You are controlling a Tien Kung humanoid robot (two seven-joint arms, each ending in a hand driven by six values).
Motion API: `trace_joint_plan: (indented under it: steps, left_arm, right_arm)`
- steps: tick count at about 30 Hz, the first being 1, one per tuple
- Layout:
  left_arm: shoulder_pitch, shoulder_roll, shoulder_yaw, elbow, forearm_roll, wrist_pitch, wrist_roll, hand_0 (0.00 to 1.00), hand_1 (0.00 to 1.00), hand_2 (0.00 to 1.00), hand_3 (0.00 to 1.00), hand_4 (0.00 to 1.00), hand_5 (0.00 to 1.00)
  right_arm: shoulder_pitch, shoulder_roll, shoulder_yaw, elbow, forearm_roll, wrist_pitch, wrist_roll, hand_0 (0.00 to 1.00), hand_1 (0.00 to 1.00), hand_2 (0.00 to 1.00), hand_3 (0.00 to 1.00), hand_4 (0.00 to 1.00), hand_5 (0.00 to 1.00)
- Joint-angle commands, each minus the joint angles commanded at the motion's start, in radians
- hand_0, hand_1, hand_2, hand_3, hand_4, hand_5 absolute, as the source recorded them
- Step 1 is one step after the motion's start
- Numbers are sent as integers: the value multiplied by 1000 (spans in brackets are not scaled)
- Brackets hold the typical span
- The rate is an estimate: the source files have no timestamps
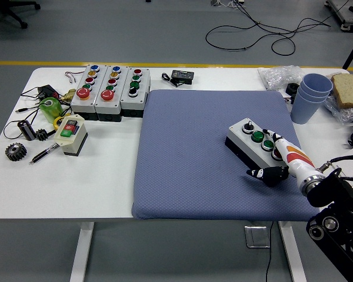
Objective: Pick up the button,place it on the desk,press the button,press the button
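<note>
Looks like the pick-up is just starting: the grey three-button control box (257, 143) still sits on the blue fabric mat (194, 158) covering the white counter (59, 188). Right hand (276, 161) has fingers spread over its near end, so grasping's probably next.

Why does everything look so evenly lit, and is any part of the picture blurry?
Head view: soft overhead light, so only faint shadows under the button box and right hand; mild glare on the white table; the focus looks sharp throughout, no obvious blur.
</note>
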Motion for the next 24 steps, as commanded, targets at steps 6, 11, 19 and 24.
trace_joint_plan:
  steps: [6,11,19,24]
  left_arm:
    - [-1,-1,6,0,-5,2,0,453,645,798,781,540,855]
    - [-1,-1,7,0,-5,5,0,453,641,797,777,537,852]
    - [-3,-3,-4,0,8,4,2,453,637,792,774,534,851]
    - [-4,-7,-32,0,33,4,8,453,637,791,772,533,850]
  right_arm:
    - [42,3,-11,-41,5,36,-42,908,827,896,964,998,231]
    - [72,-2,-20,-56,-18,56,-84,683,617,743,838,976,165]
    - [108,-25,-47,-59,-46,57,-117,332,366,534,615,893,63]
    - [114,-45,-55,-69,45,37,-104,220,270,468,502,815,32]
